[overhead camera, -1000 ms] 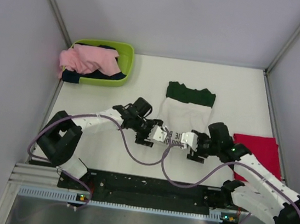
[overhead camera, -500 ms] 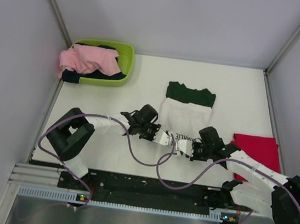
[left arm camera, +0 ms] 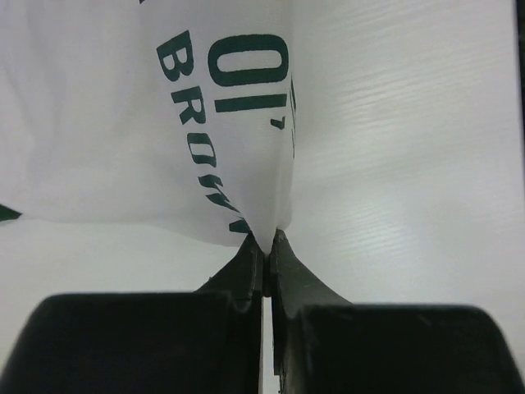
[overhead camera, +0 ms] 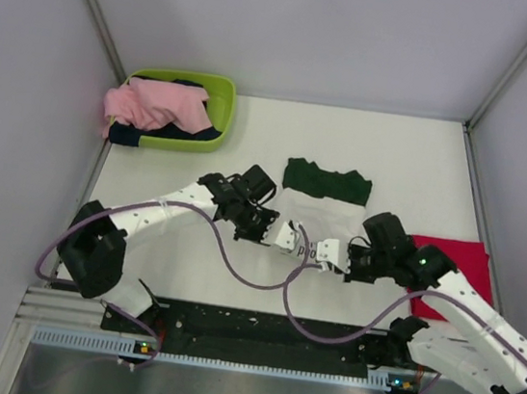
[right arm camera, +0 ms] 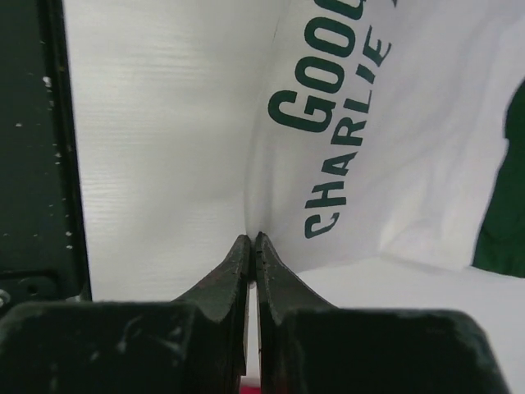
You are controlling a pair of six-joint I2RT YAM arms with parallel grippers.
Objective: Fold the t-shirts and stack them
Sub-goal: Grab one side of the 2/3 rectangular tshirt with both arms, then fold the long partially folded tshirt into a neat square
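White t-shirt (overhead camera: 318,209) slid nearer | left end effector (left arm camera: 269,242), right end effector (right arm camera: 250,238) clamped on its hem corners | I judged it limp, light; corners grip best.

I am seeing bare table (overhead camera: 423,165) open beyond the printed t-shirt (overhead camera: 319,204) and left of it. The lime-green basket (overhead camera: 225,105) is filling the far-left corner, the red t-shirt (overhead camera: 455,256) is lying at the right, and the left gripper (overhead camera: 287,237) and right gripper (overhead camera: 327,254) are crowding the near middle, narrowly apart.
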